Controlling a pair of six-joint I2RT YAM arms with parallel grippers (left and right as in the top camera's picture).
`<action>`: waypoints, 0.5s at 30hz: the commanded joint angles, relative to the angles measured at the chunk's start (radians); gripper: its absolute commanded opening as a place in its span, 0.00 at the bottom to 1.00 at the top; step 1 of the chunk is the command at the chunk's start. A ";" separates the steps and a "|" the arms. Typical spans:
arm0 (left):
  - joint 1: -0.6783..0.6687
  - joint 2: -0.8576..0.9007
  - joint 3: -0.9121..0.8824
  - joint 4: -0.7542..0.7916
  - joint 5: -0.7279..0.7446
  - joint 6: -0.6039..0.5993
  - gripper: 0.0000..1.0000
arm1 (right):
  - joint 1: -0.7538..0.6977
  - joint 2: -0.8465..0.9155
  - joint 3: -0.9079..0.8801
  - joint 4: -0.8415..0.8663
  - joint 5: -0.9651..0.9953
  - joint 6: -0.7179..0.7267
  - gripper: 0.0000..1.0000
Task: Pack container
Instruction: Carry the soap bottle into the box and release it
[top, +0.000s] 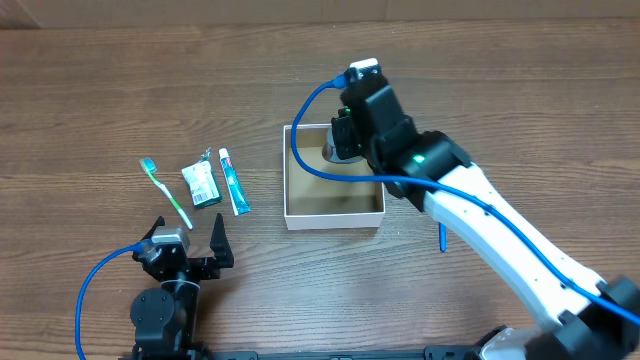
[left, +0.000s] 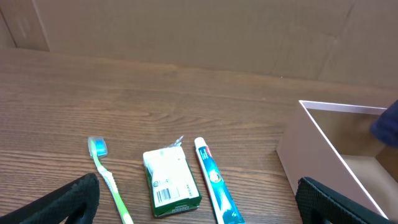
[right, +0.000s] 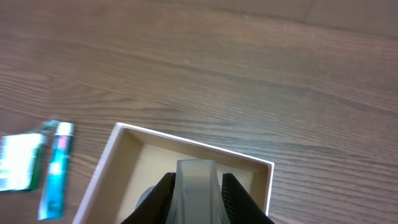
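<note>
The container (top: 334, 219) is a shallow square box with white walls and a brown inside, at mid-table; it also shows in the left wrist view (left: 310, 155) and the right wrist view (right: 189, 143). My right gripper (top: 342, 138) is above its far part, shut on a translucent grey object (right: 196, 183) that also shows in the overhead view (top: 331, 153). A green toothbrush (top: 166, 193), a green-and-white packet (top: 201, 184) and a teal toothpaste tube (top: 233, 181) lie left of the box. My left gripper (top: 190, 241) is open and empty, just in front of them.
The left wrist view shows the toothbrush (left: 109, 182), packet (left: 170, 182) and tube (left: 215, 180) between my wide-open left fingers (left: 198, 204). A small blue stick (top: 441, 238) lies right of the box, partly under the right arm. A cardboard wall stands at the back.
</note>
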 joint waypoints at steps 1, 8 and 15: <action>0.005 -0.008 -0.003 0.001 -0.006 -0.011 1.00 | 0.003 0.023 0.012 0.063 0.097 -0.003 0.16; 0.005 -0.008 -0.003 0.001 -0.006 -0.011 1.00 | -0.004 0.080 0.012 0.069 0.166 -0.003 0.16; 0.005 -0.008 -0.003 0.001 -0.006 -0.011 1.00 | -0.008 0.153 0.012 0.074 0.166 -0.003 0.16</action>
